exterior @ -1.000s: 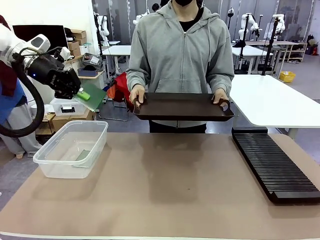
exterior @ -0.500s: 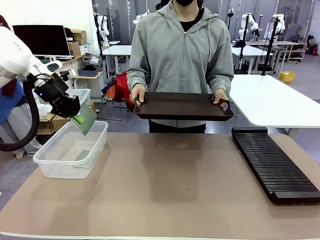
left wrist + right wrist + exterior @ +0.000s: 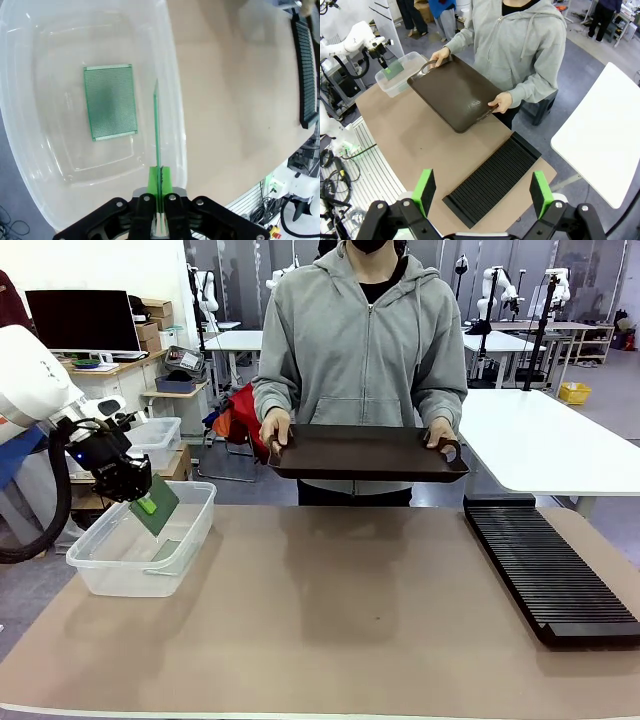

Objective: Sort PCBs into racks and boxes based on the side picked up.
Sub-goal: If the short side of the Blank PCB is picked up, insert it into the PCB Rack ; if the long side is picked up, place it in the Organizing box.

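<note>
Green PCB (image 3: 156, 130) edge-on (face hidden)

Bright, even indoor light, soft shadows; wrist views bend at edges, perhaps slightly blurred.

white tables (image 3: 545, 435), dark monitor (image 3: 82, 320), stacked cardboard boxes (image 3: 153, 320)

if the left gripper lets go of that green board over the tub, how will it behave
Probably stiff: the held PCB stays straight while the left gripper pinches one edge. Likely light, being thin and held by that edge alone. It should fall flat into the clear tub, possibly sliding on the smooth plastic near the other PCB.
</note>
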Robot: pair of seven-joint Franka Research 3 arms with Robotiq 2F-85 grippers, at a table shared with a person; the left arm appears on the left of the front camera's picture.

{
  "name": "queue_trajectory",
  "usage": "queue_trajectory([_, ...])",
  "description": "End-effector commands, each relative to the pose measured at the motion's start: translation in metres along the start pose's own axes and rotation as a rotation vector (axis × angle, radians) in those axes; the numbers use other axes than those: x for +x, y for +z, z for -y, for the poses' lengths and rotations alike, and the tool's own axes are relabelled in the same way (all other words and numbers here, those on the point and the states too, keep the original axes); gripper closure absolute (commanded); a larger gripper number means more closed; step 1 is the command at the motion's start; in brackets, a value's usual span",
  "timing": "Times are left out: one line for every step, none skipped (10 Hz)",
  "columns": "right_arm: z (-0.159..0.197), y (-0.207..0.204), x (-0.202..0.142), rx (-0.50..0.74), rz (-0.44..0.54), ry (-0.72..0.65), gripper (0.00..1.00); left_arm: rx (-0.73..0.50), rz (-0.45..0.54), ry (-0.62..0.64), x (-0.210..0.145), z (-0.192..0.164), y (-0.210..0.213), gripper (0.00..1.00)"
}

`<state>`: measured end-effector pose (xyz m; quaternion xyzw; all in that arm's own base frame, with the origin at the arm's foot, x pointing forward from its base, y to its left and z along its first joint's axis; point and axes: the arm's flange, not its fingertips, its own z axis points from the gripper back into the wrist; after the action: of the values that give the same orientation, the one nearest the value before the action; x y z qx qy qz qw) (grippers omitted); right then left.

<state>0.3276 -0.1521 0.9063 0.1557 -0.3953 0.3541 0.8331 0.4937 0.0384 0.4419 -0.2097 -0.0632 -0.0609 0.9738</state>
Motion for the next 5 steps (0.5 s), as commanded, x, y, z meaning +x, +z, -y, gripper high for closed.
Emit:
queue_trajectory([-0.003,-0.001,-0.002,0.02,0.007,0.004,0.0,-0.012,0.045,0.069,0.011,0.001,-0.009,0.97])
queue_trajectory([-0.003,-0.001,-0.002,0.02,0.007,0.004,0.0,0.0,0.0,0.0,0.0,0.0,0.0,0.97])
queue_trajectory([-0.003,-0.001,-0.002,0.02,0.007,0.004,0.0,0.0,0.0,0.0,0.0,0.0,0.0,0.97])
queue_trajectory([-0.003,-0.001,-0.002,0.02,0.007,0.004,0.0,0.0,0.0,0.0,0.0,0.0,0.0,0.97])
queue_trajectory([-0.003,-0.001,-0.002,0.02,0.007,0.004,0.0,0.002,0.005,0.025,0.004,-0.004,-0.006,0.97])
